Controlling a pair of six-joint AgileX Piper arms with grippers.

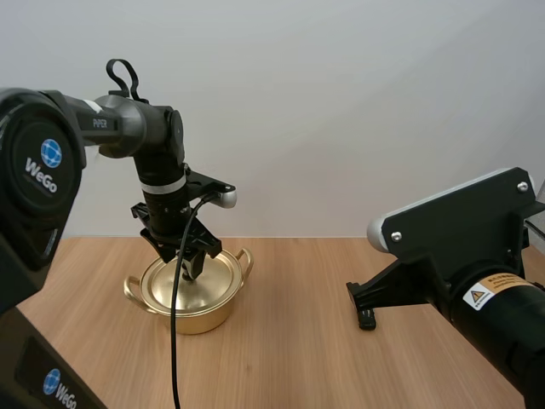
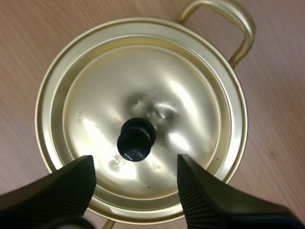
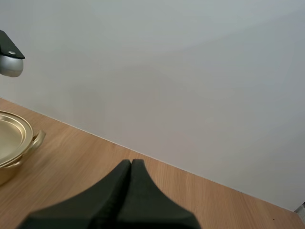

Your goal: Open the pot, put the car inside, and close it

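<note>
Opening the pot (image 1: 201,313): first step in hand, lid (image 2: 190,109) on and seated flush. Left gripper (image 1: 192,266) poised over the lid, spread wide, holding nothing, knob (image 2: 137,140) close by its gap but ungripped. Right gripper (image 3: 131,164) closed on nothing, high over the table (image 1: 298,366) at 3 o'clock from the pot, well apart. Next, probably: centre on knob, lower, pinch, lift straight.

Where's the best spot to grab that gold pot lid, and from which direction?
Pinch the small black round knob at the centre of the gold metal lid, coming straight down from above. It is the only raised part on a smooth, level lid; the open left claw hangs right over it.
</note>
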